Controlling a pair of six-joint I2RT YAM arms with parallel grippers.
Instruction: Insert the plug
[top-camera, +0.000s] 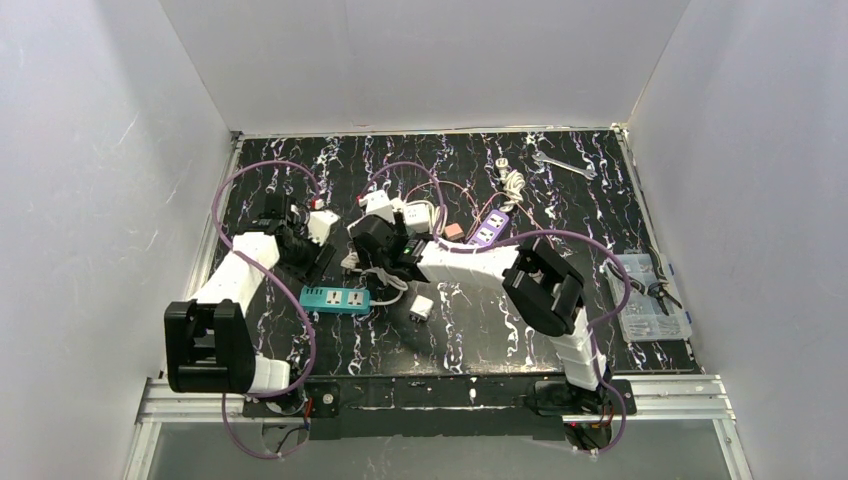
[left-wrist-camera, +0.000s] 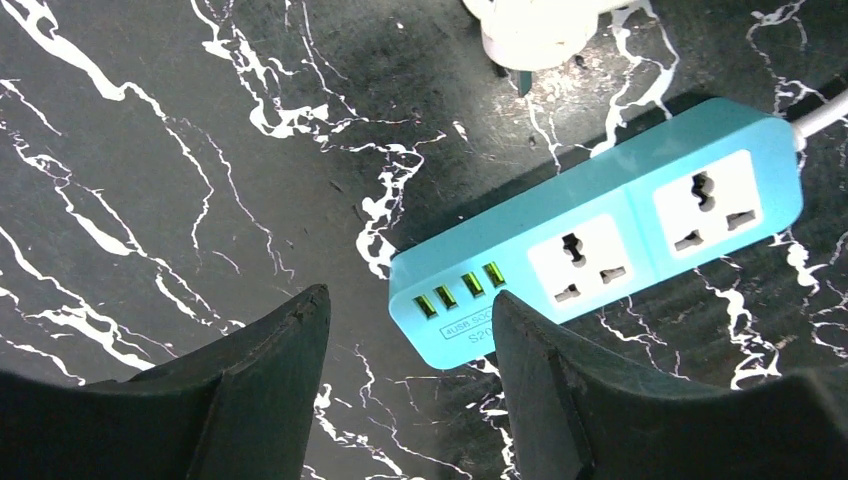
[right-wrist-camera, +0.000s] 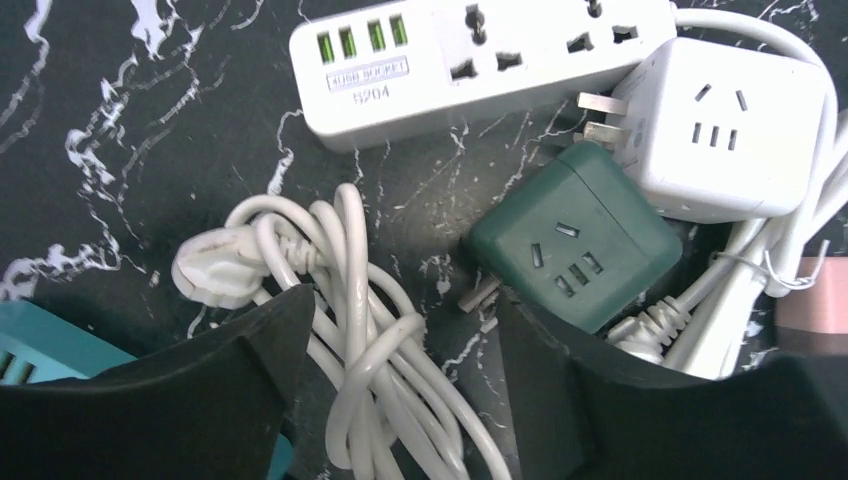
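Field notes

- Black, white-veined marble-pattern table: enclosed by white walls on three sides. Most items are clustered left of centre.
- Teal rectangular plastic power strip: laid flat with its sockets up. Two universal sockets and four USB ports are seen, and nothing is plugged into them. A white lead leaves its far end.
- White rectangular power strip: laid flat beyond the right arm's tool.
- White cube socket adapter: set just beside the white strip's end, prongs showing.
- Dark green cube socket adapter: placed against the white cube, tilted, prongs showing.
- Left tool: fingers are held apart with nothing between them. The teal strip's USB end is partly covered by one finger in the wrist view.
- Right tool: fingers are spread and nothing is clamped. It is positioned over the bundled white cable.
- White moulded plug: found lying on the table at the bundle's end, near the teal strip's corner, unheld.
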